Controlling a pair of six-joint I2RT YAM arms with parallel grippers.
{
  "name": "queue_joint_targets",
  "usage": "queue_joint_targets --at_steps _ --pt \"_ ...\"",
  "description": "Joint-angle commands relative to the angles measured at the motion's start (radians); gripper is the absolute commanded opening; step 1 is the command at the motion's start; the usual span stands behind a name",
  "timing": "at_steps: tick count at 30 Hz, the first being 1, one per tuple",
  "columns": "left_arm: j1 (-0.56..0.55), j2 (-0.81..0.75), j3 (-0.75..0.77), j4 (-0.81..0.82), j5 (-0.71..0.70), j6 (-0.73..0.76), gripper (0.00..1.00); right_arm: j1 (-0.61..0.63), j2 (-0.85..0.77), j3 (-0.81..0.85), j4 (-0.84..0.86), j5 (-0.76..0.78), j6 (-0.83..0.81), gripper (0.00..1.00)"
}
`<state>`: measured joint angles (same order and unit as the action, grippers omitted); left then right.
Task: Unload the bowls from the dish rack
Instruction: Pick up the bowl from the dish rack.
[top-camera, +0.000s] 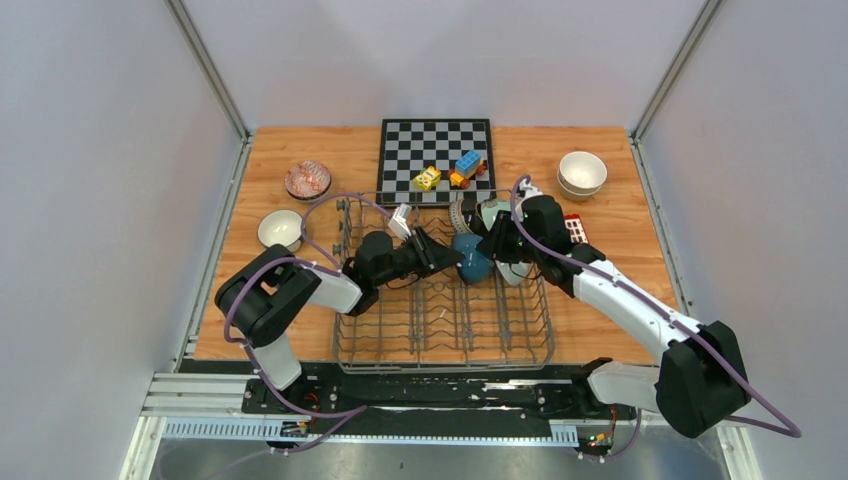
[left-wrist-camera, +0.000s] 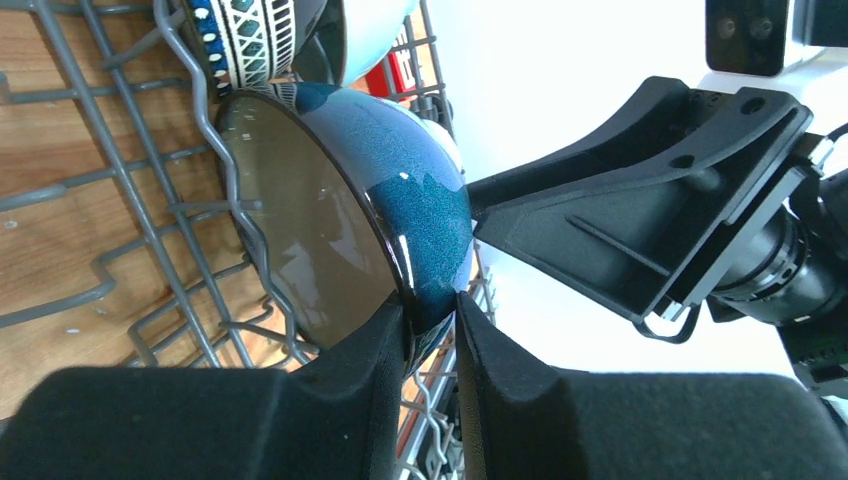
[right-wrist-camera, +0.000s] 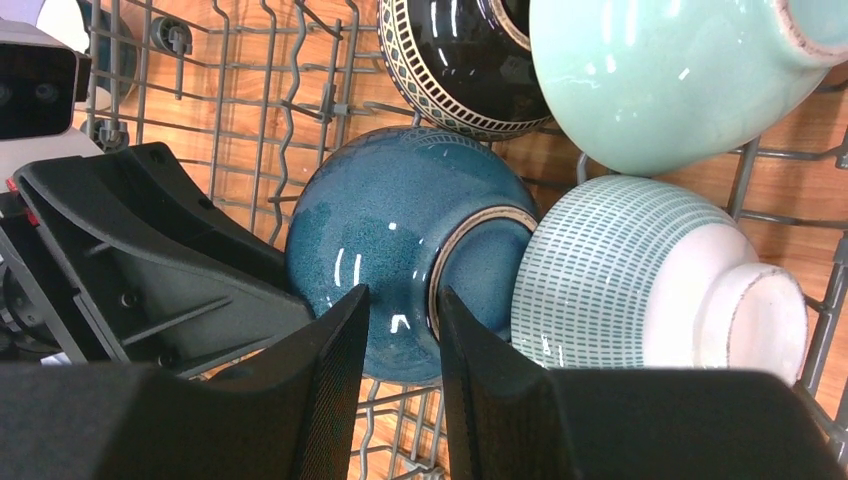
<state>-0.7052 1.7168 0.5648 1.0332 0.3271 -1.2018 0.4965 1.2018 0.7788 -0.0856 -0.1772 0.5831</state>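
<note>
Four bowls seem out already: brown-patterned ceramic bowl and cream ceramic bowl on wooden table left of grey wire dish rack, plus stack of cream bowls far right. Left in rack, far-right part: dark teal glazed bowl, black patterned bowl, pale mint bowl, blue-and-white dashed bowl; poss. more hidden by arms. L gripper clamped on teal bowl's rim, bowl on edge among tines. R gripper at its underside, jaws narrowly parted; grasping or not, can't tell. Est. approx half done.
</note>
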Motion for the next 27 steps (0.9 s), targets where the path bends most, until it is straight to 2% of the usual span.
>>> queue_joint_targets --at_steps 1,27 --pt "-0.008 0.012 -0.004 0.218 0.026 -0.029 0.0 0.0 0.001 0.015 -0.005 -0.064 0.007 0.35" --pt "-0.007 0.022 0.003 0.32 0.061 -0.059 0.0 -0.006 -0.047 0.04 -0.05 -0.042 -0.016 0.37"
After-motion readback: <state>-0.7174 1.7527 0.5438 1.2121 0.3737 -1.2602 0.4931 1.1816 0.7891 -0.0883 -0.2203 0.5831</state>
